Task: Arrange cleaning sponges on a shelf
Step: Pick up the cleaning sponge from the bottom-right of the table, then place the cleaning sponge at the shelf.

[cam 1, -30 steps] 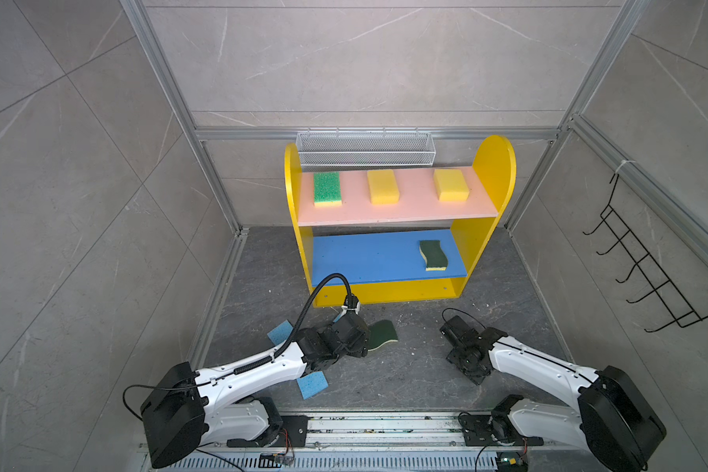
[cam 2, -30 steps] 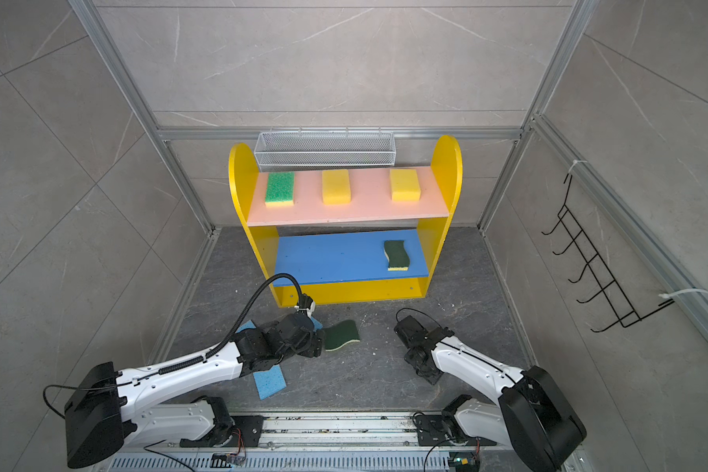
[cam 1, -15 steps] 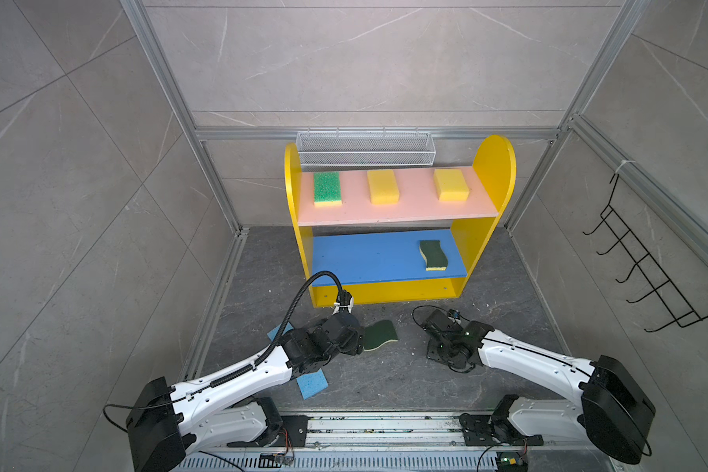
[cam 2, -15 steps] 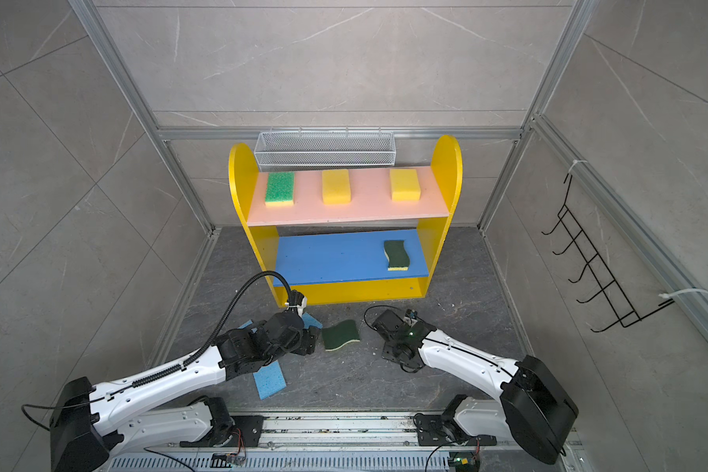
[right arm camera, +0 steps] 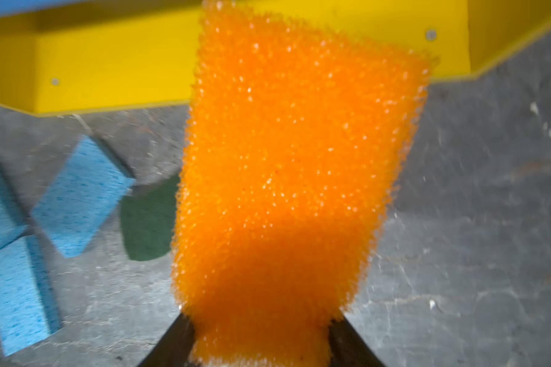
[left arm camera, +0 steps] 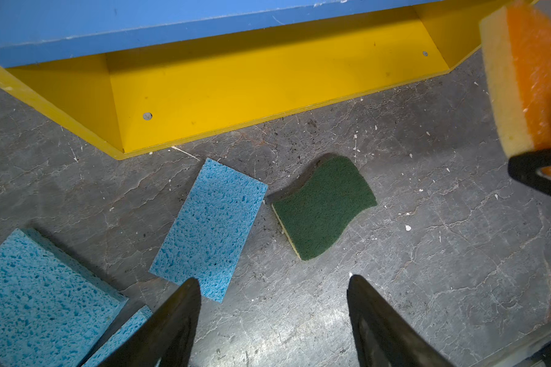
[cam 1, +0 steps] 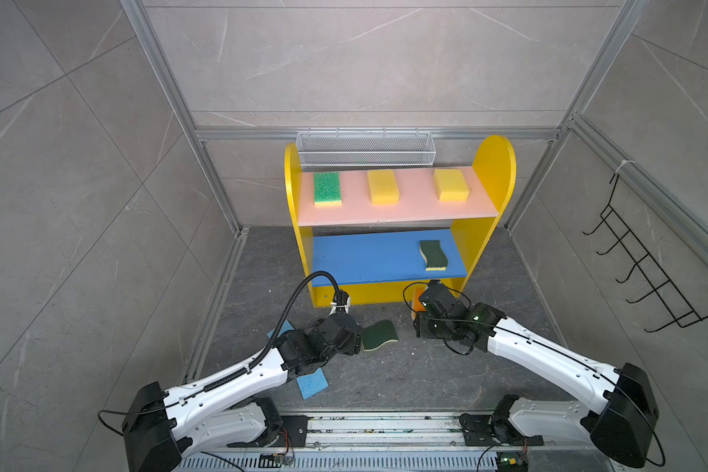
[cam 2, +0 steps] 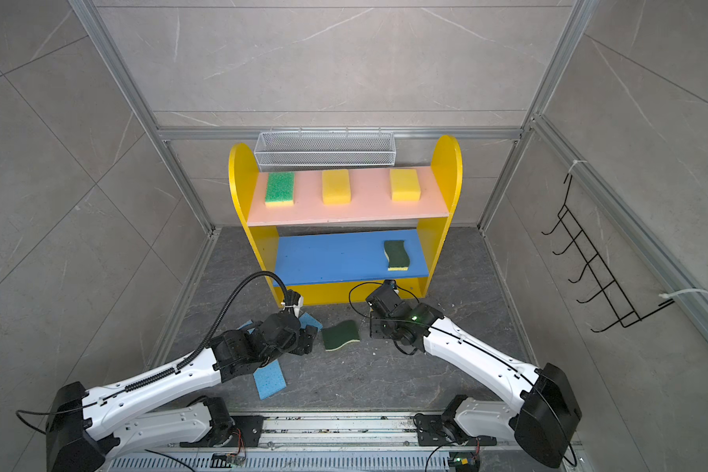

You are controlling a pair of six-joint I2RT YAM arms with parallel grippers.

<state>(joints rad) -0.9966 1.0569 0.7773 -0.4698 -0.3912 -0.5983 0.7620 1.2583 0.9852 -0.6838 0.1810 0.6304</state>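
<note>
The shelf [cam 1: 493, 171] [cam 2: 446, 163] stands at the back, seen in both top views. Its pink board carries a green-topped sponge [cam 1: 327, 188] and two yellow sponges [cam 1: 382, 186] [cam 1: 450, 184]. A dark-green wavy sponge [cam 1: 433, 255] lies on the blue board. My right gripper [right arm camera: 261, 317] [cam 1: 419, 304] is shut on an orange-topped sponge [right arm camera: 293, 178] [left arm camera: 528, 79], held above the floor by the shelf's base. My left gripper [left arm camera: 272, 286] [cam 1: 354, 341] hangs open and holds nothing. Just ahead of it, a second dark-green wavy sponge [left arm camera: 323, 209] and light-blue sponges [left arm camera: 210, 228] [left arm camera: 35, 298] lie on the floor.
A white wire mesh basket [cam 1: 364, 149] hangs on the back wall behind the shelf's top. A black wire hook rack [cam 1: 646, 265] sticks out from the right wall. Metal frame posts [cam 1: 205, 163] line the corners, and the arms' base rail [cam 1: 385, 429] runs along the front.
My right gripper has moved from the front floor toward the shelf's base, and the orange-topped sponge now shows in its jaws. The left gripper has barely shifted.
</note>
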